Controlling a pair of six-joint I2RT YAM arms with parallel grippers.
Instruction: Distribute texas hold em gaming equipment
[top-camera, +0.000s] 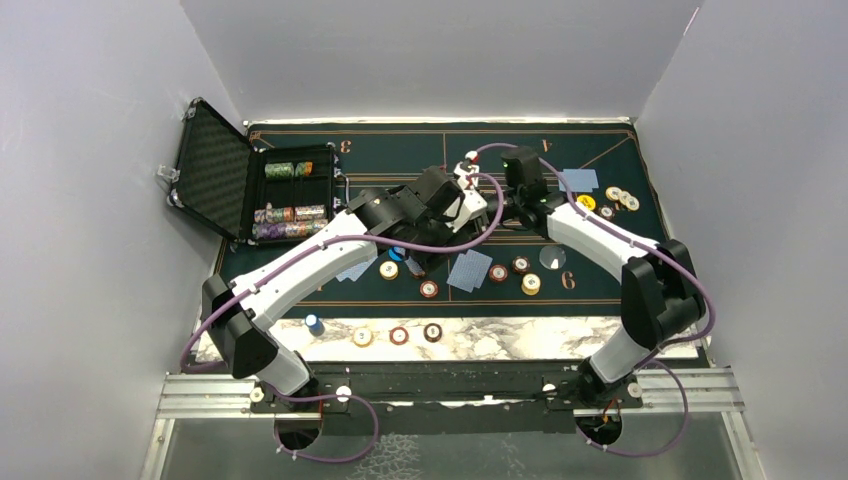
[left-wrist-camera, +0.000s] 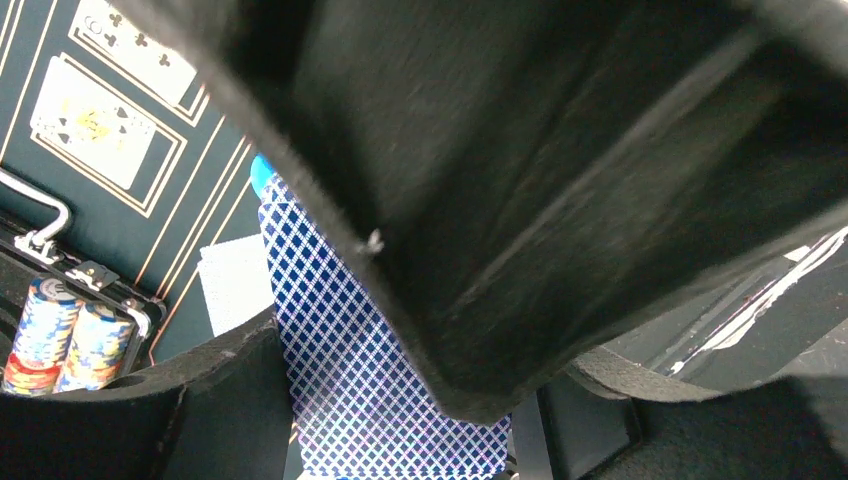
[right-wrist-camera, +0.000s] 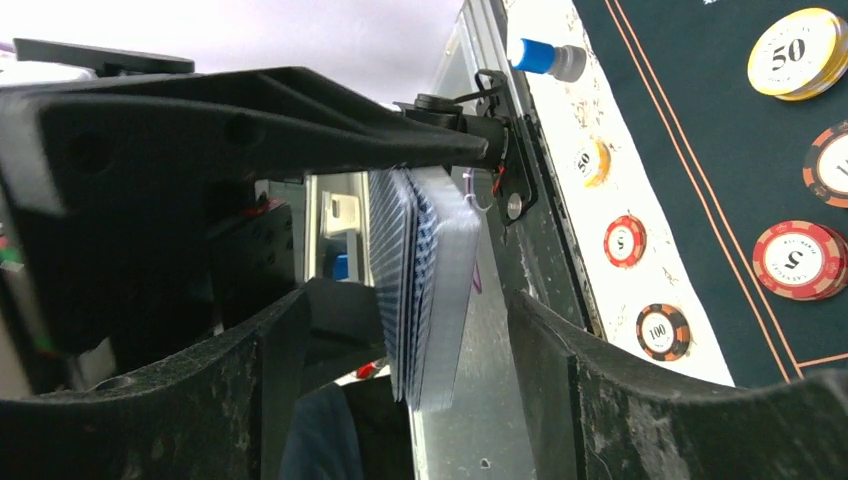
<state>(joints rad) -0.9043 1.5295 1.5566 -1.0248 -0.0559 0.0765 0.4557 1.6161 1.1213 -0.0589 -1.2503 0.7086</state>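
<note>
Reaching up and to the right from its base, the left arm stretches low across the green felt mat (top-camera: 400, 160), its wrist near the mat's middle. The left gripper (left-wrist-camera: 370, 370) is clamped on a deck of blue-backed playing cards (left-wrist-camera: 340, 420), whose patterned back shows between its fingers. The right arm bends at its elbow near the right edge of the bench (top-camera: 520, 335) and leans inward to the left, so both wrists meet above the mat's centre. The right gripper (right-wrist-camera: 410, 310) stands with jaws apart on either side of that deck, which it sees edge-on, with a gap on each side. Loose chips (top-camera: 429, 289) and a face-down card (top-camera: 470, 270) lie on the mat below the arms. Three more chips sit on the marble strip at the near edge, and the black case (top-camera: 215, 170) lies open at the far left.
</note>
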